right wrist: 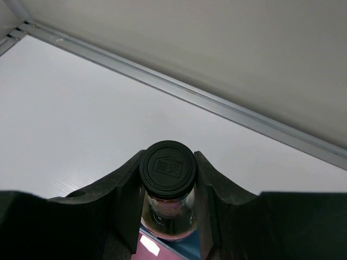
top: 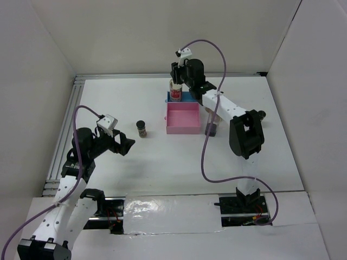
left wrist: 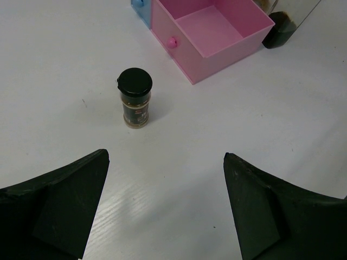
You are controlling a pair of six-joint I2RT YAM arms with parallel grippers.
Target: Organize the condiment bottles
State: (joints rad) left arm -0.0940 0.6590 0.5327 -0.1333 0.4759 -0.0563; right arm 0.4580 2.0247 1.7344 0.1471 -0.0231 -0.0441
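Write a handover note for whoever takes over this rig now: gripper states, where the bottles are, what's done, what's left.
Left gripper: open, empty, facing a small dark jar on the table left of the pink tray.
Right gripper: shut on the red-labelled bottle, at the blue tray; unclear if set down.
Another dark bottle stands right of the pink tray.
Done: pink tray holds nothing.
Left: release the bottle, then tidy the loose ones.
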